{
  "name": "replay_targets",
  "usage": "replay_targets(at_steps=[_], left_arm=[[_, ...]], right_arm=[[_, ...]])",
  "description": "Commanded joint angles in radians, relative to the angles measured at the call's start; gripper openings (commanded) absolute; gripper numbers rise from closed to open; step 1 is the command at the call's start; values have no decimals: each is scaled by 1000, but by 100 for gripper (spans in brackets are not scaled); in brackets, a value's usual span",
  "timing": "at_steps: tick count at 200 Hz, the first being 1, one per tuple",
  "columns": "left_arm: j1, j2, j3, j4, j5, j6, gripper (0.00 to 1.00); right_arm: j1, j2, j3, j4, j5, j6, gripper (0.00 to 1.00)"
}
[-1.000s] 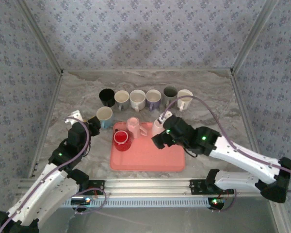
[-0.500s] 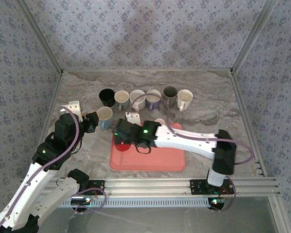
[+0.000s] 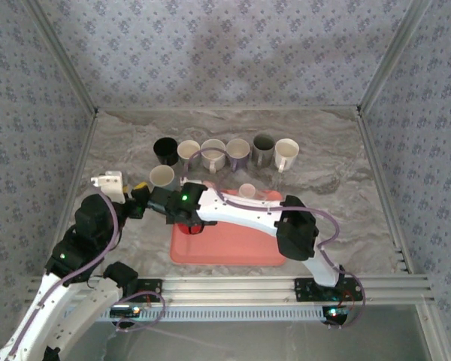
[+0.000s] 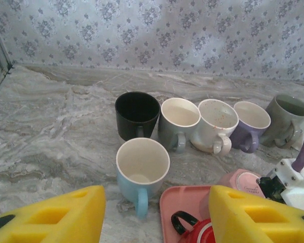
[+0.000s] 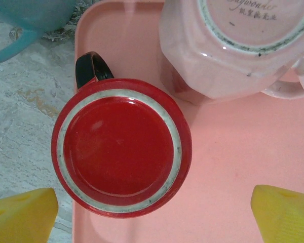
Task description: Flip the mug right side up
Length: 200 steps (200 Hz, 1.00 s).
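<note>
R tool hangs wide open over the upside-down red mug. Drop straight down, pinch its sides, miss the pink mug beside it. L tool open too.

Pink mug runs off the top edge at the right wrist, blue mug clipped in the corner; from above, the right arm mostly covers the red mug.

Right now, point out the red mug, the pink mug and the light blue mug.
red mug [image 5: 120, 147], right wrist view, on its upturned base.
pink mug [image 5: 218, 61], right wrist view, on its side wall.
light blue mug [image 4: 142, 164], left wrist view, inside its bowl.
</note>
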Motion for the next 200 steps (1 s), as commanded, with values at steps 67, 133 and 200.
replay_targets(at_steps=[67, 133, 200], left_arm=[[7, -12, 0, 33, 35, 30, 55], [6, -28, 16, 8, -57, 24, 55], [8, -35, 20, -34, -372, -47, 57]], right_arm=[[-22, 74, 81, 24, -40, -65, 100], [-46, 109, 89, 47, -51, -88, 100], [-71, 147, 91, 82, -63, -113, 100]])
